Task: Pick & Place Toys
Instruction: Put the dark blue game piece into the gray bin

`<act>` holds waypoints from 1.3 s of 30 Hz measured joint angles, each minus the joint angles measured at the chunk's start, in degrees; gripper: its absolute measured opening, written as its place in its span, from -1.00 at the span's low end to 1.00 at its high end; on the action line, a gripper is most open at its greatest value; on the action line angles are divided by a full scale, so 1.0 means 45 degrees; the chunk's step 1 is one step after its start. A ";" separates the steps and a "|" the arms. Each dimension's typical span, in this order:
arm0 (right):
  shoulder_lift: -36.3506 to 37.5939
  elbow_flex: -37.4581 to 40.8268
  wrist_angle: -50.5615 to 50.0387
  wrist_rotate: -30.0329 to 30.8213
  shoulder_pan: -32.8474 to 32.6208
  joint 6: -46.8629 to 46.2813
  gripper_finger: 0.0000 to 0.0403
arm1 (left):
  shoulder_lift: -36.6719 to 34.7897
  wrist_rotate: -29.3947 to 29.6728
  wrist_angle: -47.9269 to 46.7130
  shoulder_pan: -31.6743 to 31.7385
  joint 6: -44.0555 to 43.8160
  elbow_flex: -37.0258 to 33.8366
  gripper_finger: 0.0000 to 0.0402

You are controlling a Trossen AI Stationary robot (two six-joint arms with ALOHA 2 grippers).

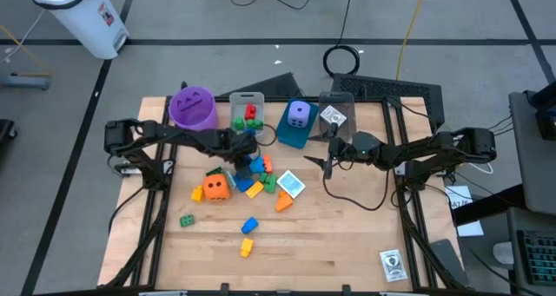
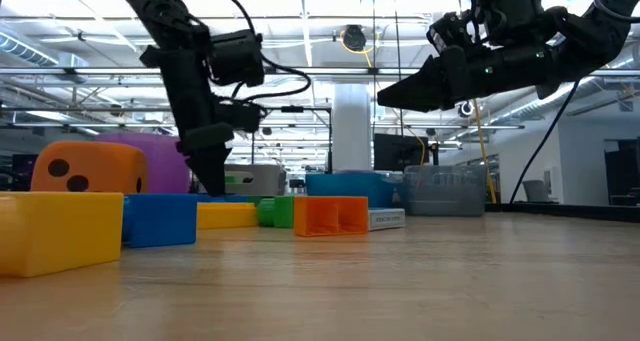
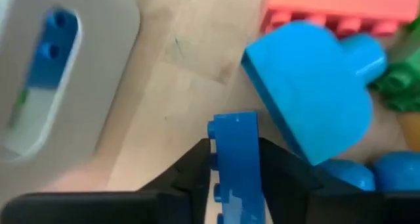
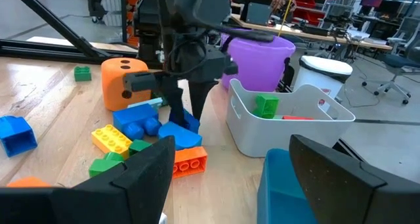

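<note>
Scene: a wooden table (image 1: 347, 244) strewn with small plastic toy bricks (image 1: 252, 185), with a purple plastic cup (image 1: 192, 107) and a grey rectangular bin (image 1: 248, 114) at its far edge.
Left gripper (image 3: 234, 152): down in the pile of bricks near the middle of the table, its dark fingers (image 3: 190, 168) closed narrow on either side of a small blue plastic brick (image 3: 235, 165), which stands on edge between them.
Blue brick's neighbours: a larger rounded light-blue plastic piece (image 3: 315, 92) lies just beside it, an orange-red studded brick (image 3: 341, 7) beyond that.
Left arm pose: reaching in from the left side, wrist turned steeply downward over the pile, just in front of the grey bin.
Right gripper (image 1: 328, 163): waiting above the table to the right of the pile, fingers wide and holding nothing.
Doing it well: judged from here, the grip should be firm before lifting, and the lift straight up, so the light-blue piece is not dragged along.
Risk: the hold sits on a narrow brick and could twist.
</note>
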State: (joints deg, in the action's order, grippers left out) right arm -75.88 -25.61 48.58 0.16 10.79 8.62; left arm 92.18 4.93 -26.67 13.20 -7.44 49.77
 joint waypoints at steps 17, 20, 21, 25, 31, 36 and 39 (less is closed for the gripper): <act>0.0000 0.0000 0.0000 0.0000 0.0000 0.0000 0.43 | -0.0024 0.1451 -0.5393 0.0302 0.2368 0.6122 -0.42; 0.0000 0.0000 -0.0002 0.0000 0.0000 0.0000 0.43 | -0.0029 0.2153 -0.5427 0.0618 0.3206 0.7036 -0.42; 0.0000 0.0000 0.0000 0.0000 0.0000 0.0000 0.43 | -0.0034 0.2317 -0.5396 0.0791 0.3486 0.7252 -0.41; 0.0000 0.0000 0.0000 0.0000 0.0000 0.0000 0.43 | -0.0034 0.2347 -0.5075 0.1759 0.4207 0.7535 -0.41; 0.0000 0.0000 0.0000 0.0000 0.0000 0.0000 0.43 | 0.0253 0.2259 -0.4980 0.3584 0.4552 0.7535 -0.41; 0.0000 0.0000 0.0000 0.0000 0.0000 0.0000 0.43 | 0.0924 0.2138 -0.4281 0.4753 0.4784 0.7536 -0.41; 0.0000 0.0000 0.0000 0.0000 0.0000 0.0000 0.43 | 0.1588 0.1706 -0.4187 0.5288 0.4921 0.7535 -0.41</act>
State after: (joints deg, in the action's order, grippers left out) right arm -75.88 -25.61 48.58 0.16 10.79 8.62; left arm 99.33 12.61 -45.51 36.99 14.71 83.68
